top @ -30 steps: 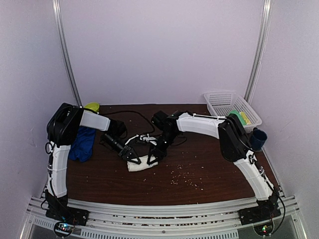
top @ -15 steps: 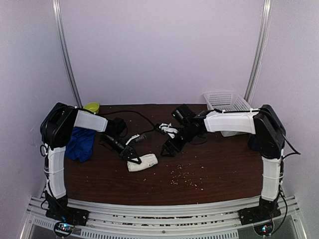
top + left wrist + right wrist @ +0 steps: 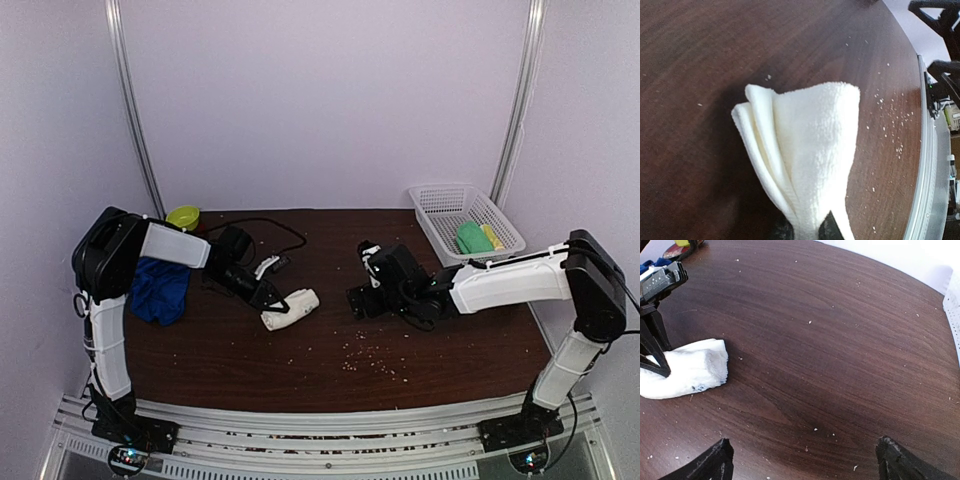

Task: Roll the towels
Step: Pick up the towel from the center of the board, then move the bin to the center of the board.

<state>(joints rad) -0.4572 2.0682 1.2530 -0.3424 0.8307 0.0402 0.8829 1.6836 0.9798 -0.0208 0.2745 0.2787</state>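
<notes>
white towel [image 3: 296, 305], rolled, is clamped near its middle by the left gripper [image 3: 271, 303]; right gripper [image 3: 802, 456] is spread, empty; soft, light cloth, likely best gripped across the roll

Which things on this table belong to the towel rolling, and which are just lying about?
Job: rolled cream-white cloth towel; crumpled royal blue cloth towel.
Lying about: white plastic mesh basket; green item inside it; yellow-green round object; pale crumbs.

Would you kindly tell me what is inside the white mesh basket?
The basket holds a green item and a yellow item beside it, near its front end. What they are is too small to tell; anything beneath them is covered.
</notes>
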